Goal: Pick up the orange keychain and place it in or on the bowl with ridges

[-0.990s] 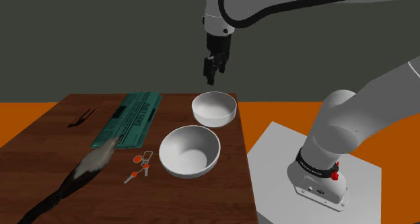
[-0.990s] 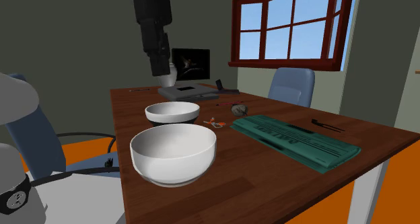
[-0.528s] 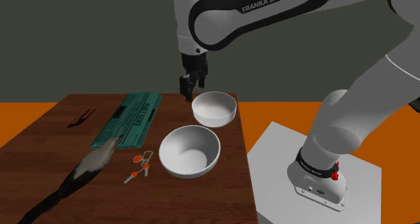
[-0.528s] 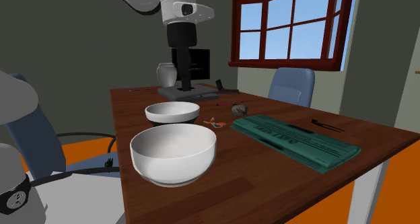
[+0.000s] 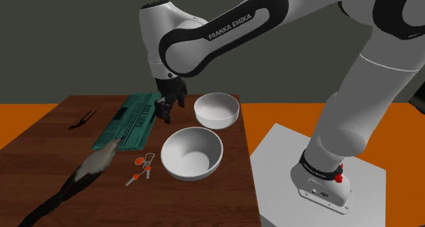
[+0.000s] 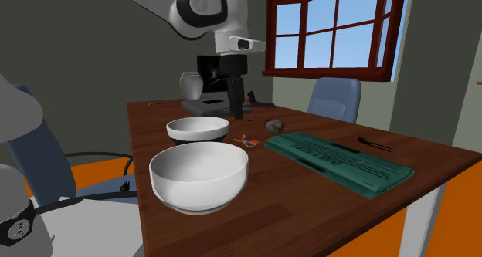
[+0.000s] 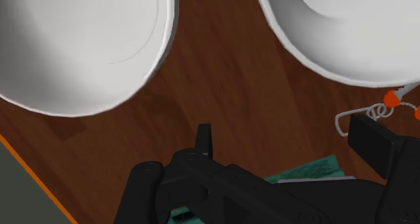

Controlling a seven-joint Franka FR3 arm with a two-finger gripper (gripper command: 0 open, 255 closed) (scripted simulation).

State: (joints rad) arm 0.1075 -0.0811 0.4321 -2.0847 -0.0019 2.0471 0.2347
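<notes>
I'm swinging gripper (image 5: 163,112) down-left off far bowl (image 5: 216,108). Jaws standing apart w/ nothing held. Getting nearer keychain (image 5: 142,168), lower left of shoulder view.

I've got a dark wooden table (image 5: 41,140) on an orange floor (image 5: 20,113). 1 long teal slab (image 5: 136,118) lies on it, with a small black tool (image 5: 82,118) well apart to its left in the shoulder view. A grey-and-black furry thing (image 5: 82,174) runs toward the near left corner, pale tip at the slab's near end. Beyond the table: 1 red-framed window (image 6: 332,32), a blue chair (image 6: 334,99), a pale vase (image 6: 190,84).
</notes>
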